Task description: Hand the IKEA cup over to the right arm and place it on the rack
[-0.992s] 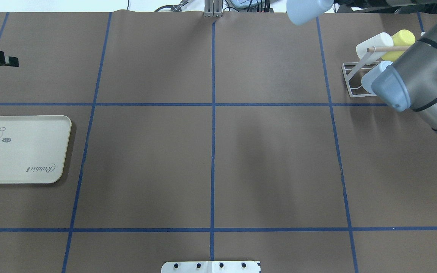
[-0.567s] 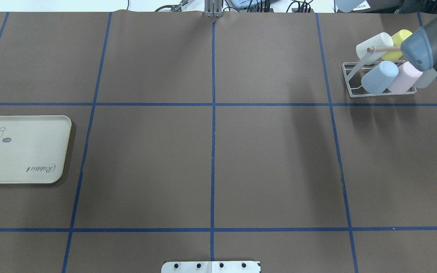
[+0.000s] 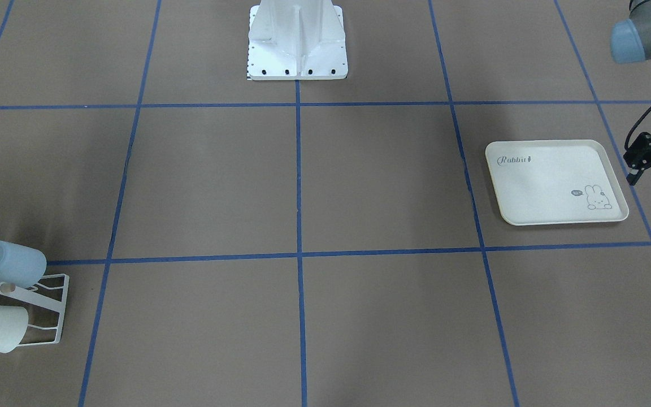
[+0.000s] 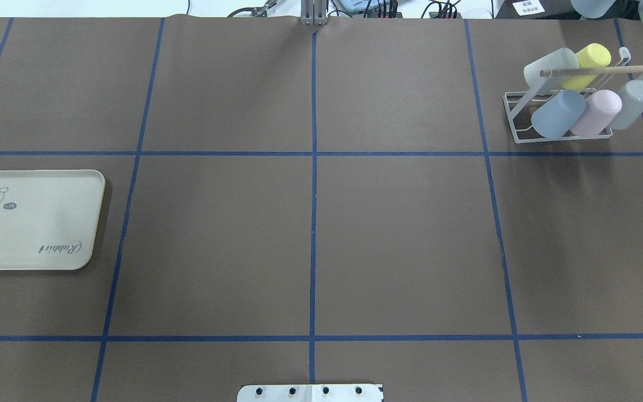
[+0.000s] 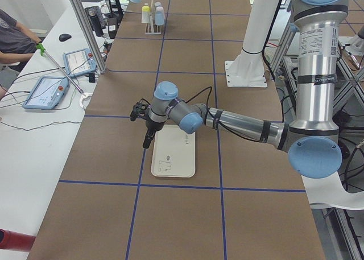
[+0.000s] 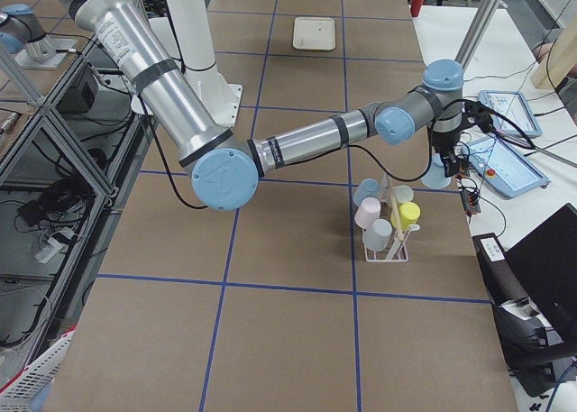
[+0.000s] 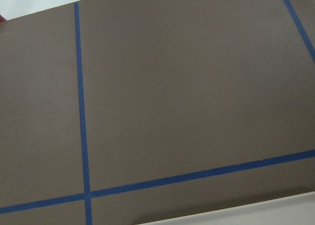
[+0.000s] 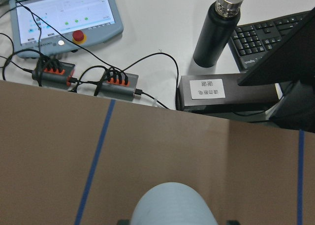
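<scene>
At the bench's (image 4: 310,234) left edge, the left hand (image 5: 148,139) hangs beside the rabbit tray (image 4: 31,223); it is fully open. Toward the far right corner, the rack (image 4: 518,127) carries five cups (image 4: 558,114). Beyond it, near the far edge, the right hand (image 6: 449,162) grips the pale-blue IKEA cup (image 8: 170,205). The wrist view shows this plainly; the overhead view crops it.

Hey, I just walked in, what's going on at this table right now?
The right arm holds a pale blue cup in the air near the table's far edge, just past the rack. That cup is not yet on the rack, which already carries five other cups. The left arm hangs beside the tray at the other end of the table and appears to carry nothing.
</scene>
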Action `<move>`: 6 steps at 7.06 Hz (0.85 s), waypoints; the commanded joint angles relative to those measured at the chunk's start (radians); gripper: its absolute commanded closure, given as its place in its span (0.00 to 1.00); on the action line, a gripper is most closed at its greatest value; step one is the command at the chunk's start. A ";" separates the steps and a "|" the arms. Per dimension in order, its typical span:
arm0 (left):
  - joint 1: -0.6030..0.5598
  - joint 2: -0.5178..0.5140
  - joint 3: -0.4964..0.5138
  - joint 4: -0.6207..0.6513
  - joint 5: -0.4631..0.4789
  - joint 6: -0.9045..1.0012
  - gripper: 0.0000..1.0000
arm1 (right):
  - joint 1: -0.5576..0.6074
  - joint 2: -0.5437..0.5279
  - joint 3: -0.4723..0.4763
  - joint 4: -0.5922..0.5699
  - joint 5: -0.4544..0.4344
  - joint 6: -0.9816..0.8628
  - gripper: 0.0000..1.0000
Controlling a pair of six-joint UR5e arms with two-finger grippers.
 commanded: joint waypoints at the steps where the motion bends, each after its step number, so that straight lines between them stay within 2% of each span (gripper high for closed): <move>1: 0.002 0.007 0.000 0.000 -0.004 -0.001 0.00 | 0.031 0.000 -0.102 -0.046 0.048 -0.115 0.74; 2: 0.002 0.007 -0.001 0.000 -0.006 -0.001 0.00 | 0.053 -0.009 -0.130 -0.046 0.105 -0.124 0.74; 4: 0.002 0.009 -0.003 0.000 -0.004 -0.010 0.00 | 0.053 -0.055 -0.131 -0.044 0.107 -0.127 0.74; 6: 0.002 0.012 -0.003 -0.001 -0.004 -0.010 0.00 | 0.047 -0.052 -0.151 -0.043 0.105 -0.124 0.74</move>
